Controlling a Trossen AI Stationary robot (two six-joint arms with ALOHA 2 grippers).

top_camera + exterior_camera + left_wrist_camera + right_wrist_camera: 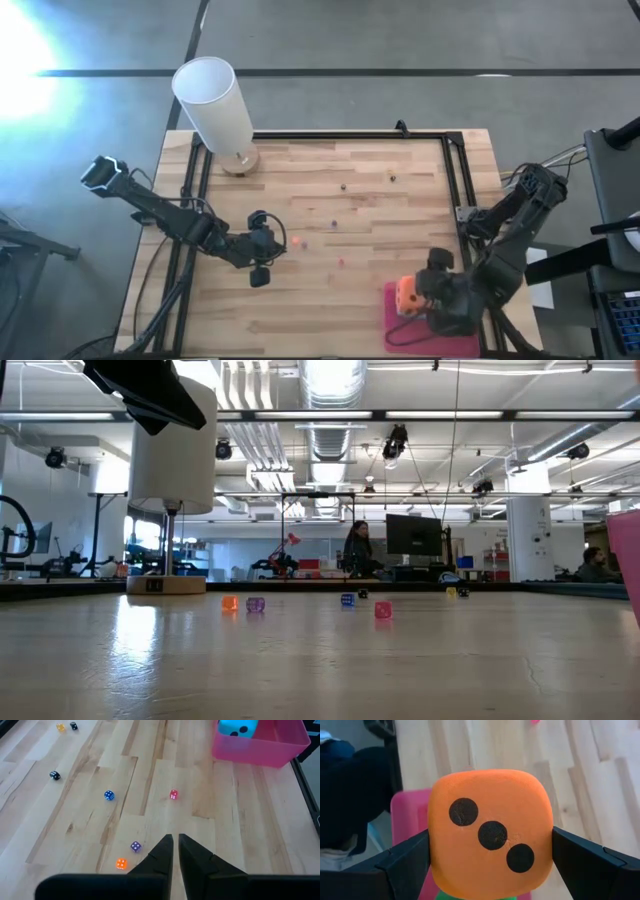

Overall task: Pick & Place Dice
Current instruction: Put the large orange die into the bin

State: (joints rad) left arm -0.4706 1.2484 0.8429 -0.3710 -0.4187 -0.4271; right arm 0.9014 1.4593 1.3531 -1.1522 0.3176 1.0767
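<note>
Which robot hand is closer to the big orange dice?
The right. The right gripper has its fingers clamped on either side of the orange dice, above the pink tray. The left gripper is far across the table, shut.

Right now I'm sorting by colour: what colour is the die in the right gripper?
Orange die with dark pips; right wrist view shows it best.

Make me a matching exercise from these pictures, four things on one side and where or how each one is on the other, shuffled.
1. orange die
2. teal die
3. white cylinder
4. left gripper

A. shut, above the small dice
B. standing at a corner of the table
C. between the right gripper fingers
D. inside the pink tray

Pairs: 1-C, 2-D, 3-B, 4-A
</note>
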